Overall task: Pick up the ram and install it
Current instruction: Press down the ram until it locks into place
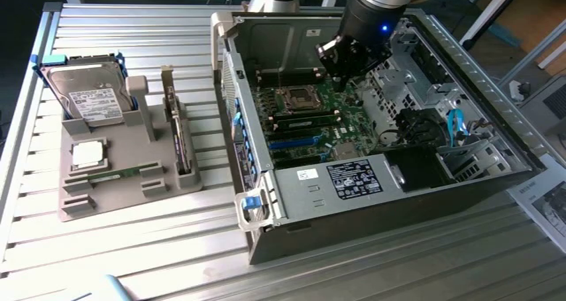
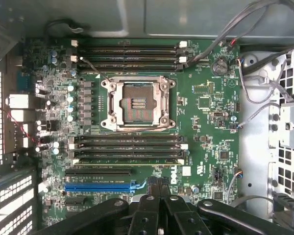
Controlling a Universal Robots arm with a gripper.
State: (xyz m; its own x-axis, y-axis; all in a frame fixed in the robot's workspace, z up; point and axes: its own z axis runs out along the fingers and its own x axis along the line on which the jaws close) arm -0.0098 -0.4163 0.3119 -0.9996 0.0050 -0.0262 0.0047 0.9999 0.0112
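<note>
Two slim green sticks show here: one ram [image 1: 113,175] lies flat in a groove of the grey tray [image 1: 106,208] on the exterior view's left, and a second ram [image 1: 305,123] appears seated on edge in a memory slot of the motherboard [image 2: 206,112], just beside the empty processor socket [image 2: 137,104]; in the wrist view that stick [image 2: 127,160] reads as a pale strip in the slot nearest the blue connector. Judged by its build, such a stick is very light and stiff but fragile: a thin board with small chips on its faces and a contact edge that should not be squeezed or scraped. The sound hold would be across the two flat faces near the middle of the long top edge, with the contacts kept free and the push straight down, since a tilt could bind it in the slot. The gripper [image 1: 340,82] hangs inside the open computer case [image 1: 372,201], above the board; its fingers [image 2: 147,205] are pressed together with nothing between them. On the tray, a hard drive [image 1: 84,95] stands at the far end, a square silver processor chip [image 1: 87,154] lies near the tray's ram, and a dark expansion card [image 1: 181,145] stands upright along the side nearest the case
</note>
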